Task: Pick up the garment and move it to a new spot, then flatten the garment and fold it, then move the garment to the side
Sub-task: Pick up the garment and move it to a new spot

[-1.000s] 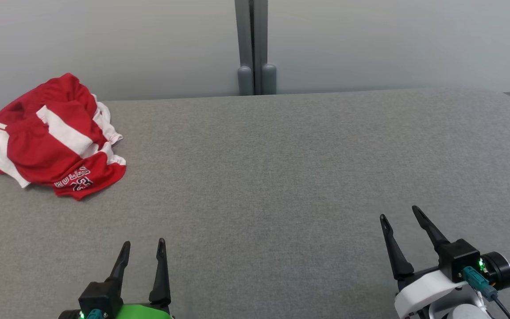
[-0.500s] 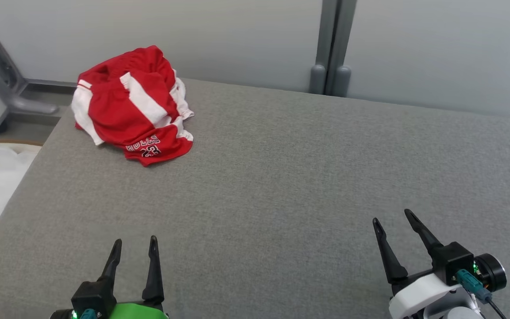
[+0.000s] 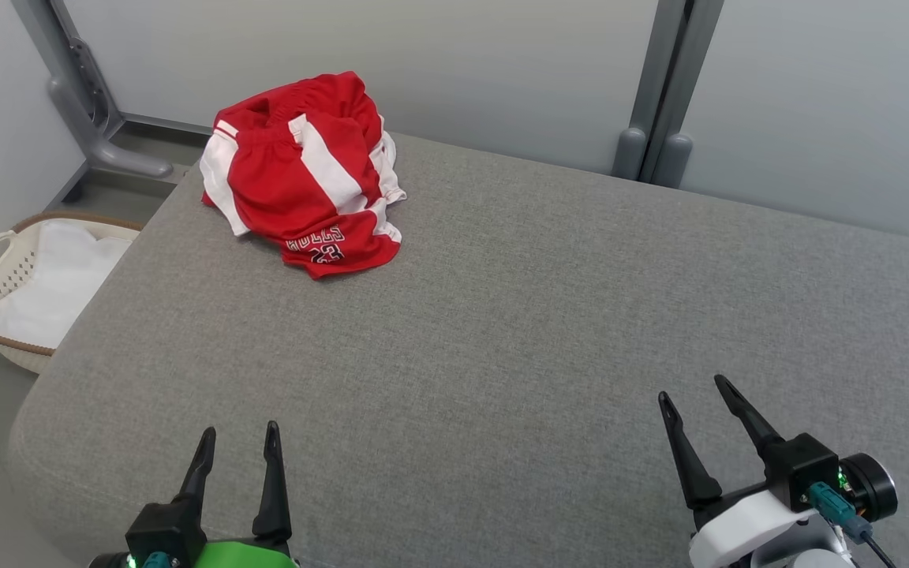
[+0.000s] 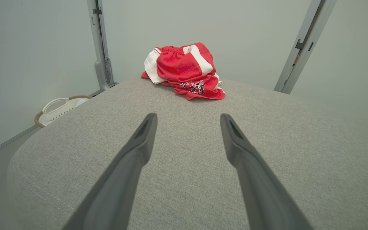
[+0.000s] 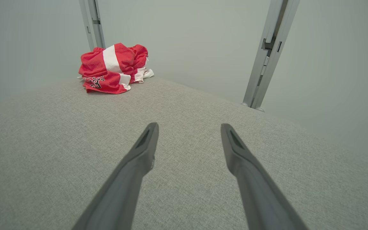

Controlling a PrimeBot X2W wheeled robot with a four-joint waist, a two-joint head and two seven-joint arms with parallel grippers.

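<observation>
The garment is a crumpled red and white piece with the number 23 on it, lying in a heap at the far left corner of the grey padded table. It also sits far ahead in the left wrist view, garment, and upper left in the right wrist view, garment. My left gripper hovers open at the near left edge, nothing between its fingers. My right gripper is open at the near right, also holding nothing. Both are well short of the cloth.
A white laundry basket with a brown rim stands on the floor left of the table, also seen as the basket. Grey wall posts rise behind the table's far edge. The table's left corner is rounded.
The head camera has turned left, so the whole picture shifted right and the basket came into view. Both grippers stay open but have moved and turned.
</observation>
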